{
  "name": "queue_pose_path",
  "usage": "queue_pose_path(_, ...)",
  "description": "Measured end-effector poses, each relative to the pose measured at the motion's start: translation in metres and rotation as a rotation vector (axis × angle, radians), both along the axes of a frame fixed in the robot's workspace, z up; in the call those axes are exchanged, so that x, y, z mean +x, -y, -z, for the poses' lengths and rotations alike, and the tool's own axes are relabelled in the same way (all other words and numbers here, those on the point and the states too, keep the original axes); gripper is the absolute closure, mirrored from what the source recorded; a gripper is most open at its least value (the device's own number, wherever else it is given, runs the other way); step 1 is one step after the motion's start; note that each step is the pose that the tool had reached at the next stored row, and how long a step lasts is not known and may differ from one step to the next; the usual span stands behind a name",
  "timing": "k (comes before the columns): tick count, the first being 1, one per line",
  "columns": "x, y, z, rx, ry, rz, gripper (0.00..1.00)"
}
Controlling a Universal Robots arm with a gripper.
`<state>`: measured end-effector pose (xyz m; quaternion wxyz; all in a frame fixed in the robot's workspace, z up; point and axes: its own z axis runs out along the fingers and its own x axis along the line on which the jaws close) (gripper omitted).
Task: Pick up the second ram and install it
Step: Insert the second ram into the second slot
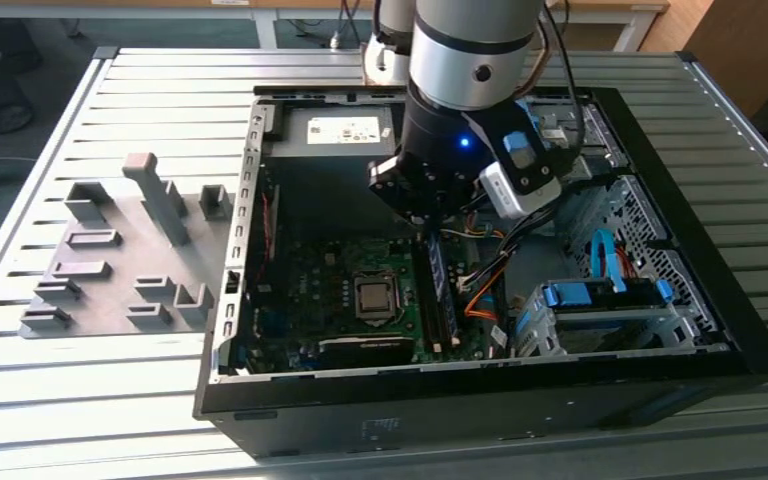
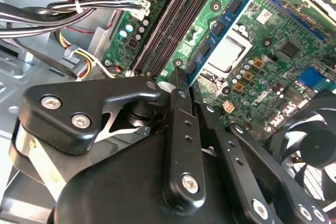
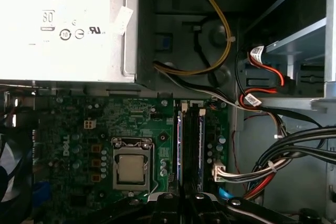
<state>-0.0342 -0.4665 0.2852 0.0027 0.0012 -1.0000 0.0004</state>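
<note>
Daylight falls unevenly on the slatted table (image 1: 117, 400), while the open computer case (image 1: 744, 340) stays dim inside. In the first wrist view the power supply (image 3: 63, 24) glares white; the gripper (image 2: 181, 85) looms soft, close

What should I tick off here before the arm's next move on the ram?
1. Ram standing in a slot beside the CPU socket: not yet.
2. Ram pressed fully home, end latches closed: not yet.
3. Gripper holding the ram: ok; the exterior view places it above the slot row too.
4. Cables lying to the side, off the slots: ok.
5. Case open, with access from above: ok.
</note>
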Motion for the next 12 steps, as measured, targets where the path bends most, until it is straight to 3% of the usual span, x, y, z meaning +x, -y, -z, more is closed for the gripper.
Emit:
queue_pose_path(6,0.000,0.0006,0.0109,0.0000,-0.0002,0.003,0.85)
queue_pose_path(9,0.001,0.0010,0.0217,0.0000,-0.0015,0.006,0.85)
queue_pose_path(12,0.002,0.0012,0.0272,0.0000,-0.0022,0.006,0.85)
